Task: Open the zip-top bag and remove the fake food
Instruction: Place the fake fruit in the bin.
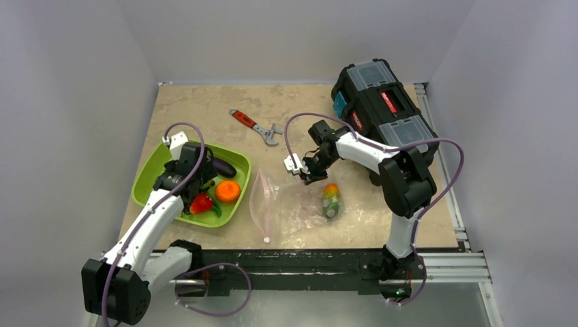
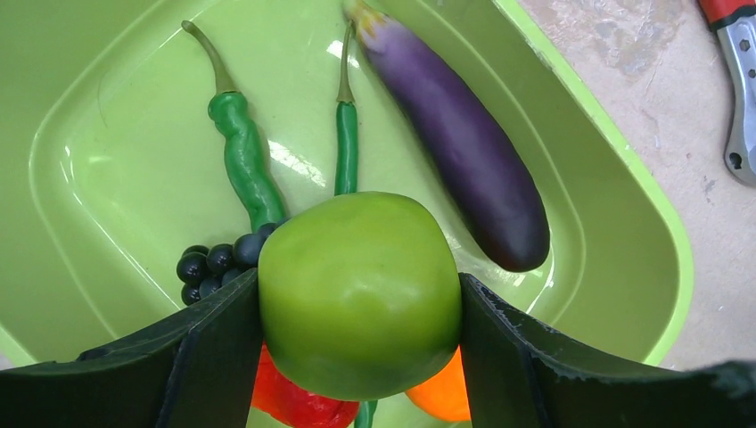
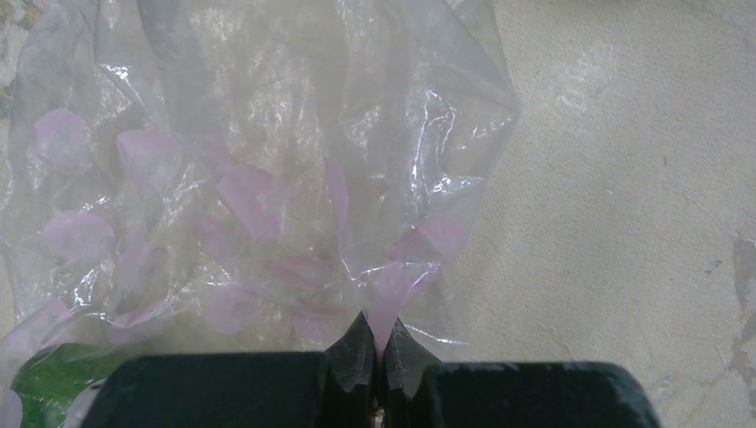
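The left gripper is clamped on one round, glossy green plastic fruit, its fingers spread to the fruit's width, over a lime-green plastic tray. Ahead of it are counted one dark purple eggplant, two slim green pods and one cluster of black berries, beneath it one red piece and one orange round fruit, and the tray's rim is met on its right. The right gripper is pressed tight, fingers together, on a fold of the clear crinkly zip-top bag, which is spread ahead and leftward with one orange-and-green toy food inside, while bare beige table is left open on its right.
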Tool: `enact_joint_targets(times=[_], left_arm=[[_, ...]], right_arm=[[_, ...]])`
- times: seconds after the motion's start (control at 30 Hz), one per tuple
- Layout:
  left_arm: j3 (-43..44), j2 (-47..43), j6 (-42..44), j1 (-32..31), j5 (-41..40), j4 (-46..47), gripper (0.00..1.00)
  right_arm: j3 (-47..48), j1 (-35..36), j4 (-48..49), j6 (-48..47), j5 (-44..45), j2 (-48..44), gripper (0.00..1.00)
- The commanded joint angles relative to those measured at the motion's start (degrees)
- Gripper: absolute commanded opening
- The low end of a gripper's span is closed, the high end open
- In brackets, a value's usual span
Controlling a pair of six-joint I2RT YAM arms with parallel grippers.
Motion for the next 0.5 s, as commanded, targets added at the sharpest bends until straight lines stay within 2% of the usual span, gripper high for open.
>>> enact_joint_targets(times=[0.0, 0.1, 0.23, 0.4, 0.47], left_arm=[[3.07, 0.61, -1.9, 0.51, -1.8, -0.36, 0.42], [3.24, 0.12, -2.0, 0.51, -2.14, -0.74, 0.61], [3.29, -0.49, -2.0, 0.51, -2.31, -1.23, 0.8], [3.42, -1.41, -1.88, 0.51, -1.77, -1.7, 0.98], [3.57, -1.93, -1.69, 0.51, -1.43, -2.0, 1.0]], right_arm=[[-0.21, -0.27, -0.82, -1.27, -1.9, -1.2, 0.0], [-0.26, -0.24, -0.8, -1.27, -1.89, -1.2, 0.0], [-0.25, -0.24, -0.85, -1.36, -1.8, -0.98, 0.0], [-0.23, -0.25, -0.82, -1.34, -1.8, -1.02, 0.0], [-0.27, -0.29, -0.84, -1.36, -1.8, -0.98, 0.0]])
